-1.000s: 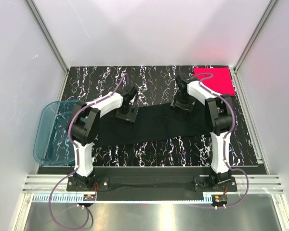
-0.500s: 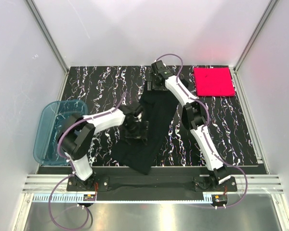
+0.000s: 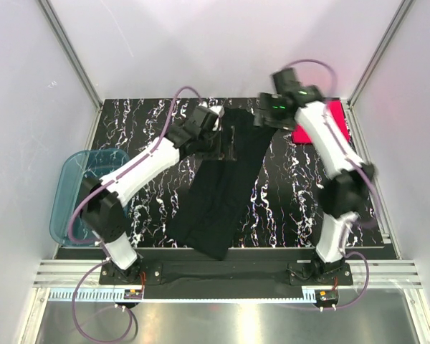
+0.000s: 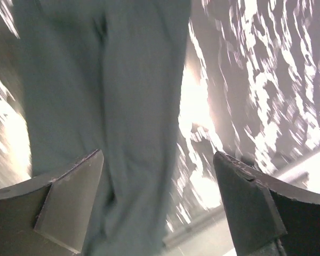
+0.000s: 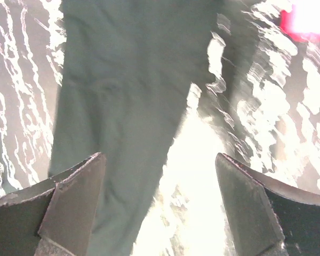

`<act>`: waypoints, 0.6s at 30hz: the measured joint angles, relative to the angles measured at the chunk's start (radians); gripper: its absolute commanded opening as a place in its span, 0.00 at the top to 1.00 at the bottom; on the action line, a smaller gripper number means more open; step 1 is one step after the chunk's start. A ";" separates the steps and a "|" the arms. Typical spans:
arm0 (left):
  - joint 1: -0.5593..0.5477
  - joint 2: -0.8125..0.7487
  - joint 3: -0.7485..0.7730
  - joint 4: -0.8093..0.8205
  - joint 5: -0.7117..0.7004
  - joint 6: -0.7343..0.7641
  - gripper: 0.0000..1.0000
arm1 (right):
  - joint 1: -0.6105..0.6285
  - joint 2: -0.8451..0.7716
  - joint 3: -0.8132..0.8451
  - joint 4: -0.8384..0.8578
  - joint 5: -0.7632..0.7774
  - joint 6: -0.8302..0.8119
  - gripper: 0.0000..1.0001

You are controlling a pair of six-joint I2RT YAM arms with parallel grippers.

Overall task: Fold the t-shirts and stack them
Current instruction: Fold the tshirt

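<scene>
Left fingers (image 4: 69, 202) and right fingers (image 5: 69, 205) gape wide, holding nothing, above the black shirt (image 3: 218, 193), a crooked strip running from upper centre to lower left of the bench (image 3: 143, 129). The pink shirt (image 3: 337, 109) lies upper right. Pinching only one layer could drag the fold apart.

The left arm (image 3: 140, 166) stretches from its base toward one o'clock and the right arm (image 3: 338, 154), blurred at the elbow, rears toward eleven o'clock, putting the left gripper (image 3: 226, 143) and right gripper (image 3: 267, 115) near each other around twelve, both with jaws spread wide and empty.
</scene>
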 measured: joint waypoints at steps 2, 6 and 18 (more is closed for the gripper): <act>0.002 0.047 0.043 0.037 -0.045 0.058 0.19 | -0.048 -0.176 -0.175 0.002 -0.010 0.014 0.09; 0.005 0.205 0.096 0.148 -0.118 0.157 0.35 | -0.082 -0.418 -0.406 -0.053 -0.013 0.030 0.08; 0.007 0.682 0.406 0.183 -0.246 0.270 0.28 | -0.060 -0.687 -0.728 -0.125 0.002 0.037 0.00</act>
